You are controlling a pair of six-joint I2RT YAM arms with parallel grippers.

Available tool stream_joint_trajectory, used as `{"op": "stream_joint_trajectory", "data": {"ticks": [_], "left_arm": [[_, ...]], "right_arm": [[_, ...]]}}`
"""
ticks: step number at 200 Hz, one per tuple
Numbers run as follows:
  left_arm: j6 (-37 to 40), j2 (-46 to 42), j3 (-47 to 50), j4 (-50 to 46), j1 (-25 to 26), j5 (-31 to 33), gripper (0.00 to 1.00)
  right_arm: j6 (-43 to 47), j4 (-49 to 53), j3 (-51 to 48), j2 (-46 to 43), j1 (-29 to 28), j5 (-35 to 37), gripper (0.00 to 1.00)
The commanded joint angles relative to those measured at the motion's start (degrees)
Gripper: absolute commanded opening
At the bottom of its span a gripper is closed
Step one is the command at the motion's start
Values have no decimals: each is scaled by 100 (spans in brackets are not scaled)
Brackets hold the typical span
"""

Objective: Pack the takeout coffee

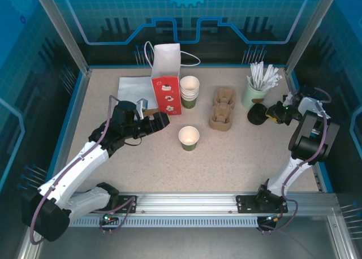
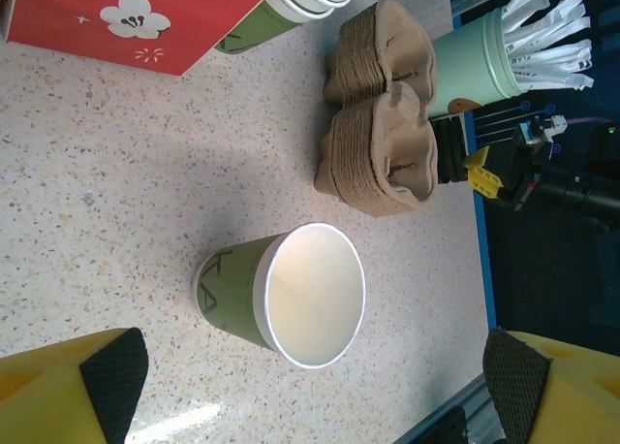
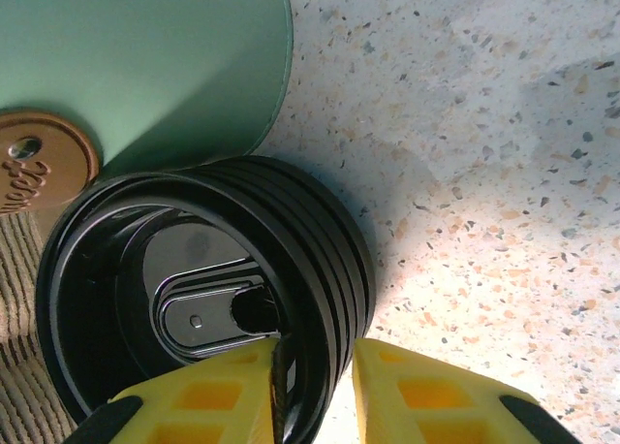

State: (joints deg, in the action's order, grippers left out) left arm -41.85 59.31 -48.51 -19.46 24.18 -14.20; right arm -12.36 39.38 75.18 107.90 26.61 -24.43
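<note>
coffee cup (image 1: pixel 189 138), dark green with a white rim, stands upright and empty on the tabletop (image 1: pixel 237 157), nearer than the red paper bag (image 1: pixel 167 92) and apart from it. left gripper (image 1: pixel 161 121) hangs just beside the bag's near corner, jaws spread, empty. right gripper (image 3: pixel 315 366), well right of the bag, has its jaws part open at the rim of the black lids (image 3: pixel 194 279).

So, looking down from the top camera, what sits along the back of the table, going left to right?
White paper sheet → red-and-white paper bag → stack of paper cups → stack of cardboard cup carriers → pale-green pot of white wrapped sticks.
</note>
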Motion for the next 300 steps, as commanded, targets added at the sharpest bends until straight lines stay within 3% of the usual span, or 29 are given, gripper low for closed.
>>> {"op": "stream_joint_trajectory", "data": {"ticks": [1,102,190,300], "left_arm": [[98,43,-171,-96,25,74,93],[87,15,-167,-114,29,68,93],[80,-25,-160,-118,34,75,93],[79,-71,-150,-141,30,92,93]], "right_arm": [[71,81,-31,133,-51,-155,27],[38,78,-82,-70,-42,-174,18],[147,255,-87,-321,61,-253,20],[199,272,-5,69,11,-338,23]]}}
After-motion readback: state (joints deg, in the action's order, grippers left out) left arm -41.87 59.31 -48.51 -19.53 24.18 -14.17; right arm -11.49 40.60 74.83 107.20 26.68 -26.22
